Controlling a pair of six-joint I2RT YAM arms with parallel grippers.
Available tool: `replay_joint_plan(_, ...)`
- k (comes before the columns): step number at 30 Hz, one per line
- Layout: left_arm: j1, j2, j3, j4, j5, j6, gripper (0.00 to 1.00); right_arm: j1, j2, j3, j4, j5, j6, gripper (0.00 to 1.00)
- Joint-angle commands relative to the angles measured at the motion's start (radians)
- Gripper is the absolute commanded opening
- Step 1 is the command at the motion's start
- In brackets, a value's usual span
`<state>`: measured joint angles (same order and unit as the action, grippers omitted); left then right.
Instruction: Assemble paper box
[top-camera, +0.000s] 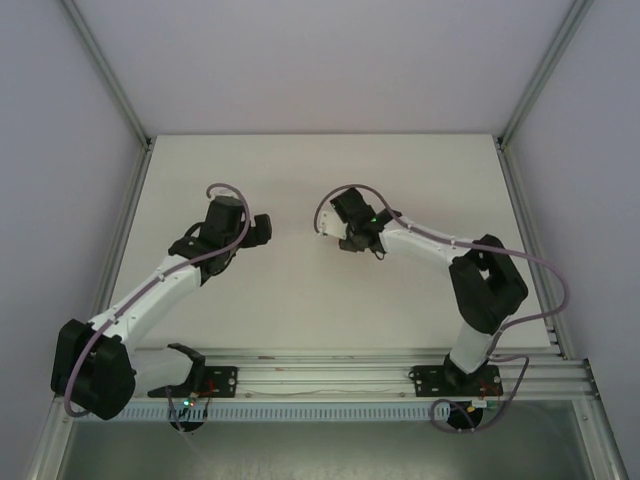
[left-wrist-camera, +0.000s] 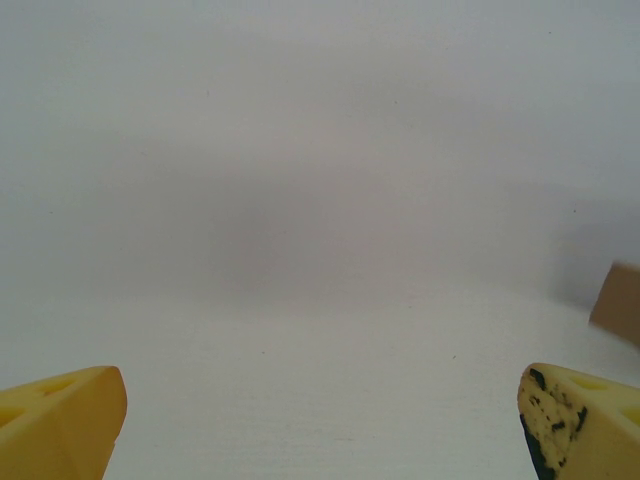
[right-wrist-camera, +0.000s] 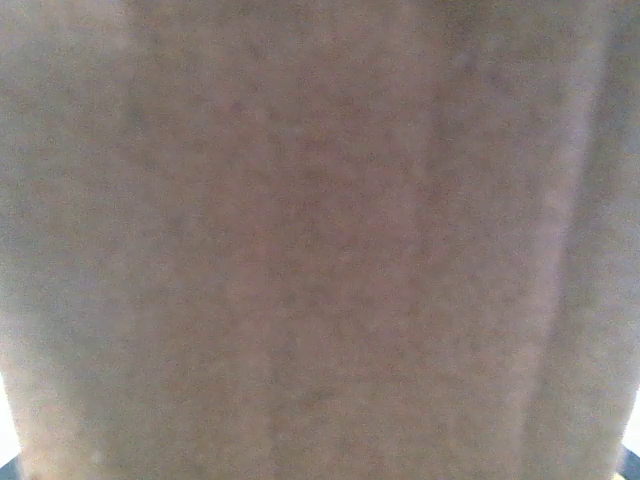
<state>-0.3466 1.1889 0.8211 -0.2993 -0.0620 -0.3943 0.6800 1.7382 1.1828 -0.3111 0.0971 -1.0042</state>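
The paper box (right-wrist-camera: 320, 240) is plain brown cardboard, pressed very close to the right wrist camera and blurred. From above it is hidden under my right gripper (top-camera: 340, 234), which appears shut on it; the fingers themselves are hidden behind the cardboard. My left gripper (top-camera: 262, 229) faces it from the left across a short gap. In the left wrist view that gripper (left-wrist-camera: 320, 425) is open, its yellow fingertips (left-wrist-camera: 70, 415) wide apart with nothing between them. A brown corner of the box (left-wrist-camera: 620, 302) shows at the right edge.
The white table (top-camera: 320, 170) is bounded by aluminium frame posts (top-camera: 115, 90) on both sides and a rail (top-camera: 320, 375) along the near edge where the arm bases stand. Loose cables (top-camera: 545, 275) loop off the right arm.
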Motion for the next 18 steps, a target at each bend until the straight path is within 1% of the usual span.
replay_joint_plan(1, 0.004, -0.023, -0.029, -0.009, -0.036, -0.012, 1.00, 0.001, 0.041, -0.013, 0.286, 0.219, -0.009, 0.38)
replay_joint_plan(3, 0.004, -0.026, -0.038, -0.011, -0.037, -0.019, 1.00, 0.001, 0.087, 0.000, 0.311, 0.242, -0.039, 0.37)
replay_joint_plan(7, 0.005, -0.035, -0.051, -0.011, -0.039, -0.027, 1.00, -0.003, 0.146, 0.002, 0.358, 0.223, -0.078, 0.38)
replay_joint_plan(12, 0.004, -0.045, -0.069, -0.007, -0.051, -0.029, 1.00, 0.004, 0.141, -0.045, 0.341, 0.155, -0.140, 0.47)
replay_joint_plan(13, 0.004, -0.044, -0.067, -0.011, -0.052, -0.029, 1.00, 0.010, 0.134, -0.053, 0.312, 0.143, -0.149, 0.53)
replay_joint_plan(16, 0.004, -0.044, -0.054, -0.022, -0.055, -0.018, 1.00, 0.027, 0.092, -0.063, 0.187, 0.087, -0.140, 0.75)
replay_joint_plan(17, 0.004, -0.044, -0.049, -0.021, -0.055, -0.017, 1.00, 0.032, 0.074, -0.075, 0.165, 0.066, -0.136, 0.84)
replay_joint_plan(18, 0.005, -0.043, -0.046, -0.021, -0.054, -0.015, 1.00, 0.036, 0.050, -0.087, 0.145, 0.040, -0.130, 0.91)
